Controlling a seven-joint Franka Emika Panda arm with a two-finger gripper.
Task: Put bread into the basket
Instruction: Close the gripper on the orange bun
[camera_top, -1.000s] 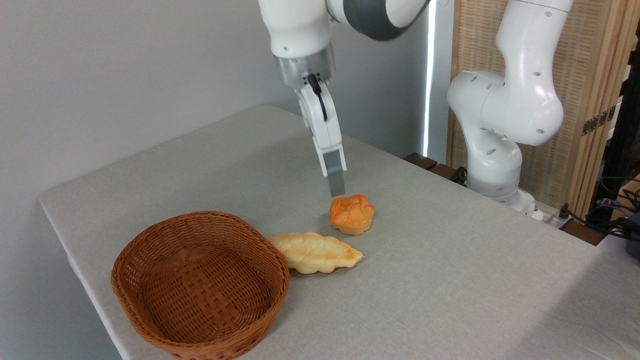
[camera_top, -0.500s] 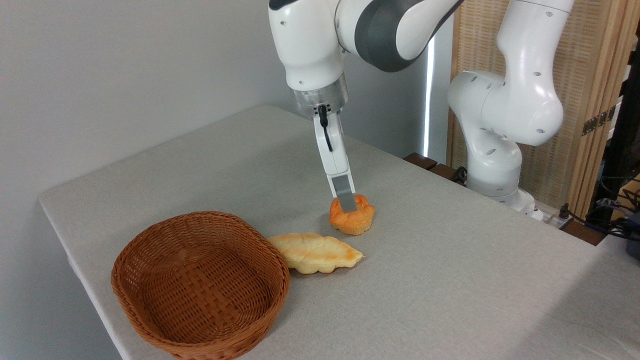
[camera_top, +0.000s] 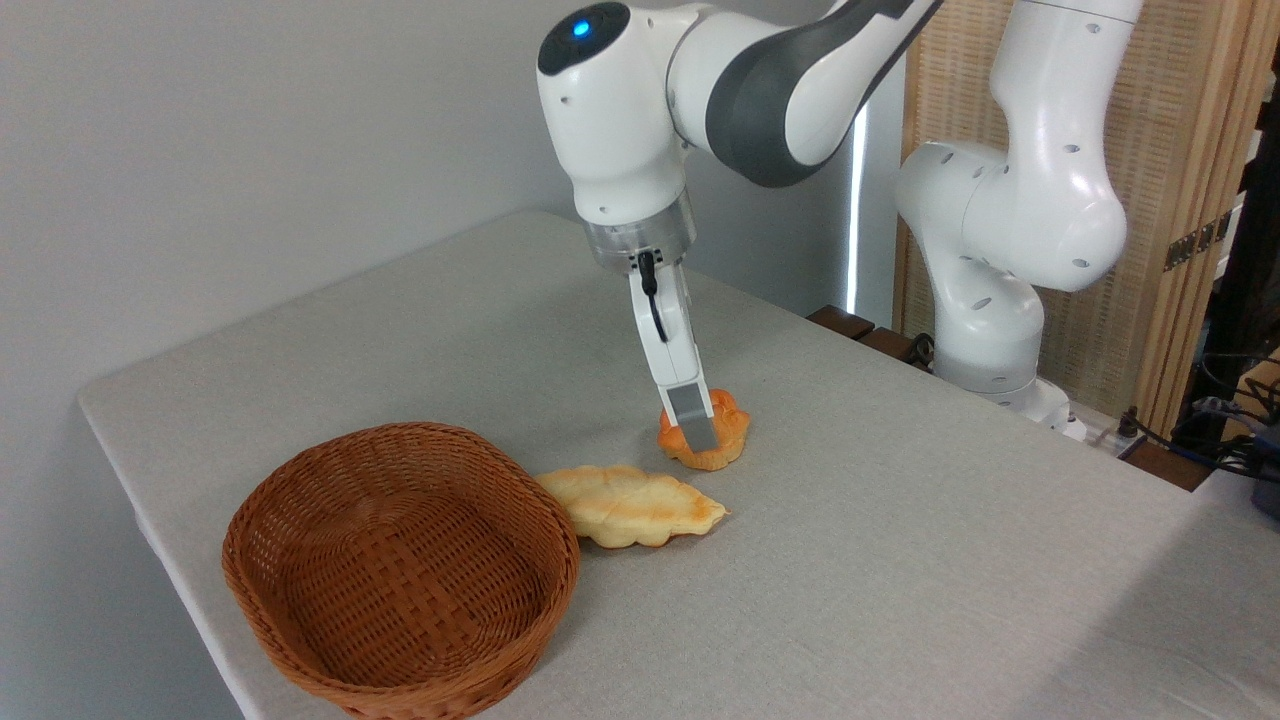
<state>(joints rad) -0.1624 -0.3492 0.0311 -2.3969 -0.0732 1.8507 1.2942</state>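
Currently the white Franka arm's gripper (camera_top: 697, 432) is lowering around the small round orange-golden bun (camera_top: 706, 436), near the oval brown wicker basket (camera_top: 400, 570) on the grey table (camera_top: 900, 560); finger spread is hidden. Next: pinching and lifting. One basket, one pale leaf-shaped flat bread (camera_top: 630, 505), one bun.

Far finger hidden behind near fingers (camera_top: 692, 420), bread (camera_top: 722, 446) partly covered, basket (camera_top: 300, 520) bottom rim cropped.

Two breads (camera_top: 728, 430) – one basket (camera_top: 400, 570)
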